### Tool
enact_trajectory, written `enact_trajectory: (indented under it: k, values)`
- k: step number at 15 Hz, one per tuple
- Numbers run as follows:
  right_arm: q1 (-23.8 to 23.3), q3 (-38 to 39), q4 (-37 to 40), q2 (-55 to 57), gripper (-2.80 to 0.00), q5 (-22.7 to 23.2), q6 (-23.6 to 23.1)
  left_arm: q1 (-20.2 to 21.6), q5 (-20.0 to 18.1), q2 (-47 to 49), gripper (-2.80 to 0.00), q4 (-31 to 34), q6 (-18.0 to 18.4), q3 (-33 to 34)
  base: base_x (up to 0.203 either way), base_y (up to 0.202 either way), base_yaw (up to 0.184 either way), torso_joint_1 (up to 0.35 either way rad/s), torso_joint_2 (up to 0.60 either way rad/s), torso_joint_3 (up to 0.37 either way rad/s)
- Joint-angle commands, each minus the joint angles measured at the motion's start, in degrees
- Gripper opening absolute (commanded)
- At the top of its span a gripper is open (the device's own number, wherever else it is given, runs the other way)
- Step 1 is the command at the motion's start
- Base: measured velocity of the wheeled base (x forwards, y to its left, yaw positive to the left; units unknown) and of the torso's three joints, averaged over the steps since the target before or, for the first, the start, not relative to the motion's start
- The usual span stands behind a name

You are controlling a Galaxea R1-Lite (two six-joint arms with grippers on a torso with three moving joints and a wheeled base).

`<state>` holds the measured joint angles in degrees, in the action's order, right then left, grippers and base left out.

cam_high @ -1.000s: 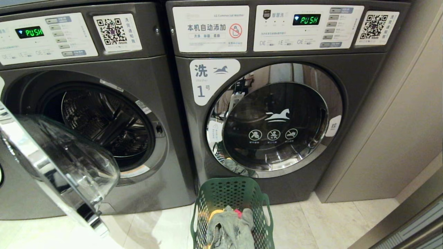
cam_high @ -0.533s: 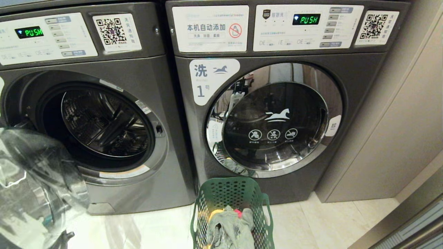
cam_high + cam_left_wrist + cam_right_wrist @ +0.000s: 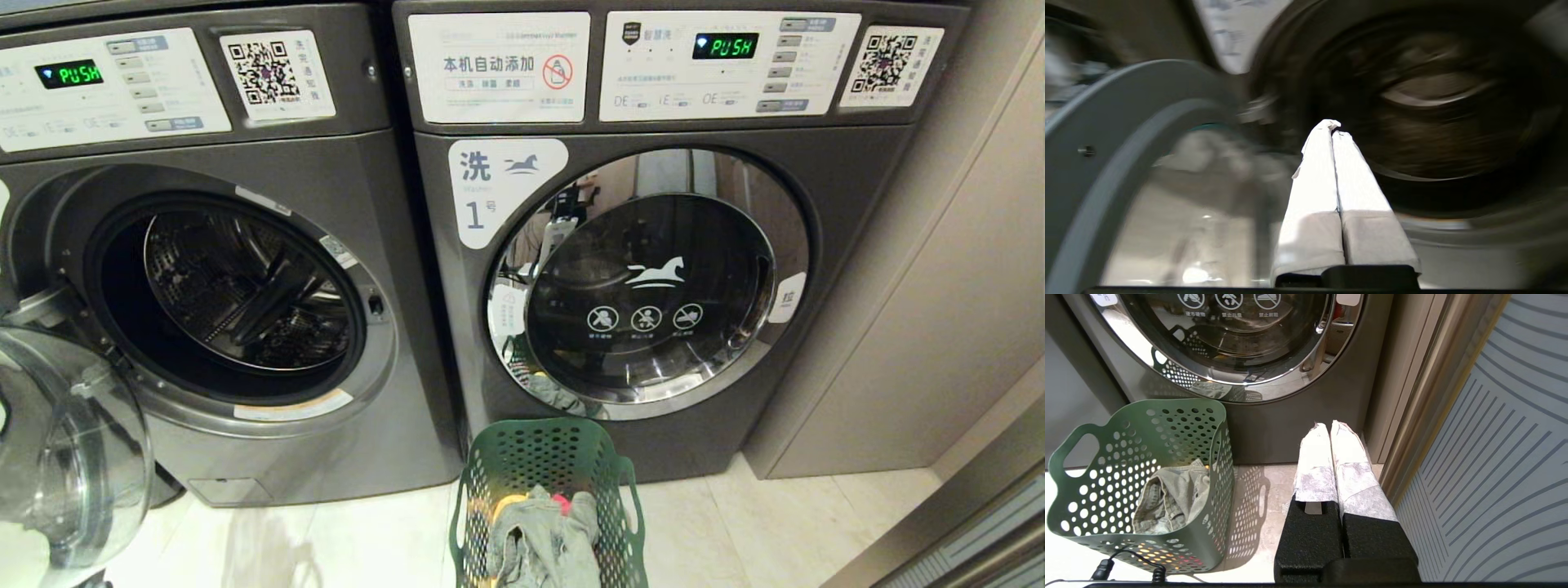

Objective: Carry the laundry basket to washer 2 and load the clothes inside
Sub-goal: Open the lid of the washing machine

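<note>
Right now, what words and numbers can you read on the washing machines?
"PUSH": green display of the open left washer.
"PUSH": green display of the shut right washer.
"洗" and "1号": white door label.
"本机自动添加": white panel sticker.
"拉": tag at the door handle.
QR codes and button captions: too small to read.

Seen: left gripper point(image 3: 1334, 126) wrapped in white fabric on a black base; right gripper point(image 3: 1331, 426) likewise, on textured black blocks.

Self-service laundry: numbered commercial washers point(image 3: 637, 245) with QR payment stickers point(image 3: 890, 64).
</note>
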<state>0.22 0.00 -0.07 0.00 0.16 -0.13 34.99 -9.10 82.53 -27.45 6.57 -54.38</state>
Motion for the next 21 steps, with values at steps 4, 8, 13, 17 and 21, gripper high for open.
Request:
enact_trajectory:
  k: [4, 8, 13, 17, 21]
  values:
    - [0.04, 0.0, -0.01, 0.09, -2.8, -0.07, -0.04, 5.22, 26.04, 16.46, -2.8, -15.68, 15.98, 4.34, 0.0, 0.0, 0.0, 0.0, 0.0, 0.0]
    - [0.04, 0.0, -0.01, 0.09, -2.8, 0.02, 0.04, 11.27, 27.06, 21.82, -2.8, -16.21, 16.5, -0.67, 0.0, 0.0, 0.0, 0.0, 0.0, 0.0]
    - [0.04, 0.0, -0.01, 0.09, -2.8, 0.02, -0.04, 19.78, 26.78, 28.97, -2.8, -16.25, 16.36, -9.1, 0.0, 0.0, 0.0, 0.0, 0.0, 0.0]
    - [0.04, 0.0, -0.01, 0.09, -2.8, 0.02, -0.04, 19.1, 25.05, 21.09, -2.8, -14.74, 13.8, -5.9, 0.0, 0.0, 0.0, 0.0, 0.0, 0.0]
    - [0.04, 0.0, -0.01, 0.09, -2.8, 0.02, -0.04, 6.27, 15.86, -0.48, -2.8, -11.31, 5.34, 9.76, 0.0, 0.0, 0.0, 0.0, 0.0, 0.0]
